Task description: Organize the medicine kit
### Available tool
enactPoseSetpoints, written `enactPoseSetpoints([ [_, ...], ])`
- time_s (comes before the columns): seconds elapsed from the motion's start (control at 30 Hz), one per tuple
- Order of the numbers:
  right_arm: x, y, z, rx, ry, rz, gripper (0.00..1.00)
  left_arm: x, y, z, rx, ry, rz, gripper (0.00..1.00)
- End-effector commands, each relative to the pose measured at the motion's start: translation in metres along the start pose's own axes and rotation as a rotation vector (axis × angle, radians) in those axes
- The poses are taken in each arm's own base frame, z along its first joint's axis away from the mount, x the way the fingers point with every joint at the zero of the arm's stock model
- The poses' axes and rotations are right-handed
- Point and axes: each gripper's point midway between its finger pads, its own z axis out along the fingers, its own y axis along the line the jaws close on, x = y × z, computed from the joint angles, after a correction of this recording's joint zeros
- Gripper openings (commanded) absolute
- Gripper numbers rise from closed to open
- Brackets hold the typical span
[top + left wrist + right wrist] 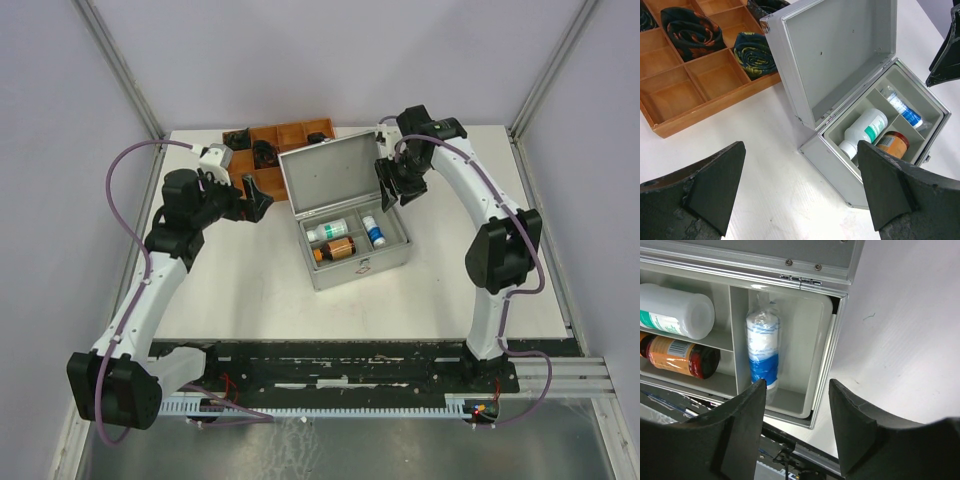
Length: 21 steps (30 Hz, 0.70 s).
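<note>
The medicine kit (345,275) stands open mid-table, its silver lid (840,50) tipped back. Its grey insert holds a white bottle with a green label (328,231) (867,127) (675,310), an amber bottle (335,249) (892,142) (682,356) and a blue-and-white wrapped roll (373,232) (902,110) (763,347). My left gripper (262,195) (801,150) hovers left of the case, open wide over bare table. My right gripper (390,190) (797,390) hangs above the kit's right end, open, nothing between its fingers; the roll lies in the compartment below it.
A brown wooden compartment tray (290,135) (700,80) sits at the back left behind the kit, with dark rolled cloths (690,27) in some cells. White walls and metal frame posts close in the table's sides and back.
</note>
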Motion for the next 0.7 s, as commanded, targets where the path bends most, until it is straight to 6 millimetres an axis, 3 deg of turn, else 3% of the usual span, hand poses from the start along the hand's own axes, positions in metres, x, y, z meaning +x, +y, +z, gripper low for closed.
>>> enactPoseSetpoints([
  [0.0, -0.019, 0.001, -0.031, 0.048, -0.124, -0.048, 0.62, -0.019, -0.005, -0.008, 0.021, -0.069, 0.096, 0.99],
  [0.37, -0.021, -0.006, -0.064, 0.137, -0.224, -0.091, 0.7, -0.014, 0.002, -0.008, -0.011, -0.063, 0.097, 1.0],
  [0.53, -0.007, -0.005, -0.058, 0.121, -0.287, -0.125, 0.72, -0.01, -0.012, -0.002, 0.09, -0.082, 0.141, 1.0],
  [0.67, 0.004, -0.005, -0.063, 0.135, -0.389, -0.151, 0.76, -0.015, -0.009, 0.009, 0.097, -0.104, 0.153, 0.99],
])
